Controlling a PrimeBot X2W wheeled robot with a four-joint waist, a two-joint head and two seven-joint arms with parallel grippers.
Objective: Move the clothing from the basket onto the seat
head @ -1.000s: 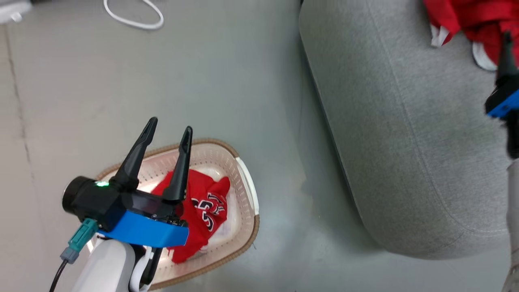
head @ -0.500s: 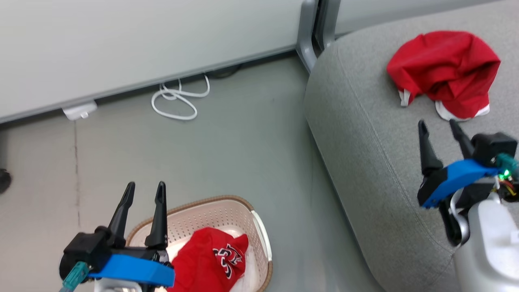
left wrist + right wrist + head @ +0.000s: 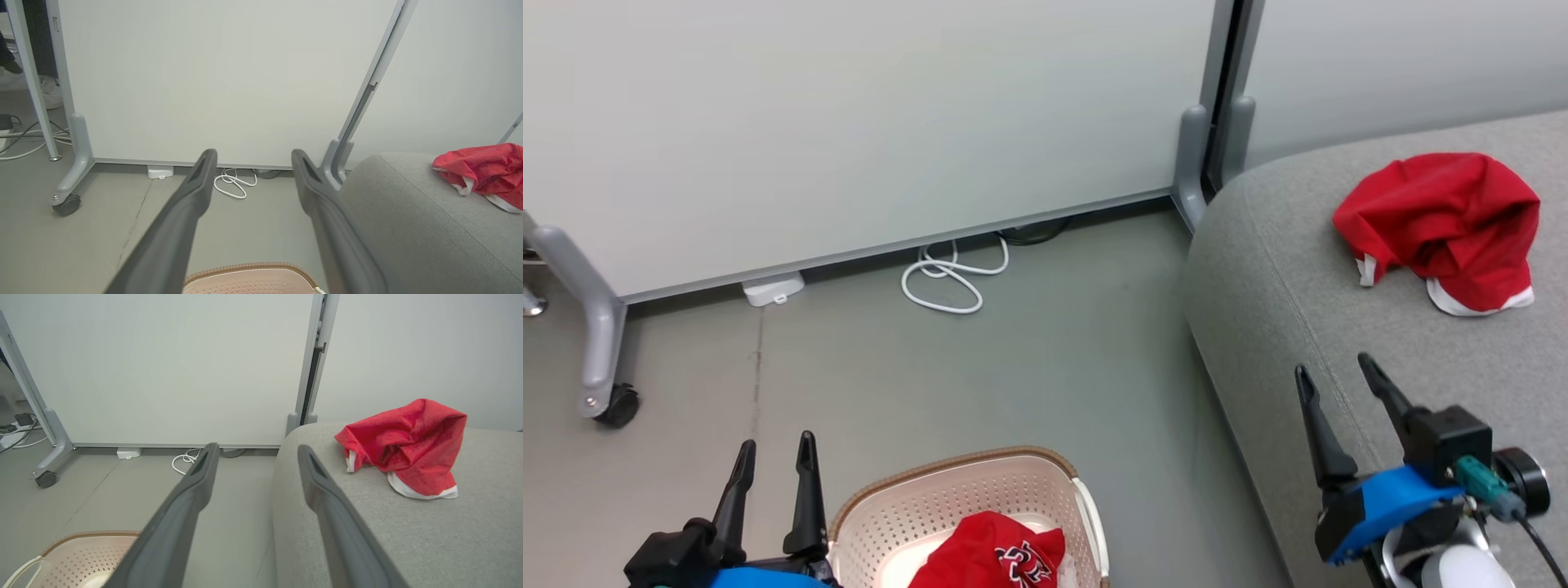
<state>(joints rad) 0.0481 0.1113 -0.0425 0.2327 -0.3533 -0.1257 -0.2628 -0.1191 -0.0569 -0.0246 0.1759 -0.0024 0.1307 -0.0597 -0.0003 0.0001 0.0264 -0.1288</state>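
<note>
1. Clothing (image 3: 1441, 224) lay in two places: one red piece rested on the seat (image 3: 1282, 327), ahead of the right gripper (image 3: 1333, 366) and clear of its fingertips.
2. The second red garment (image 3: 996, 559) sat in the basket (image 3: 947, 498), just right of the left gripper (image 3: 776, 443).
3. Both grippers stood spread wide, pinching nothing.
4. The right gripper hovered over the seat's near edge; the left gripper hung over the floor (image 3: 1054, 367) beside the basket.

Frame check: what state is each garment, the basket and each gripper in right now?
Basket, upright on floor, not yet emptied.
Basket garment, bunched inside basket.
Seat garment, crumpled, lying on the seat.
Left gripper, open, empty.
Right gripper, open, empty.
</note>
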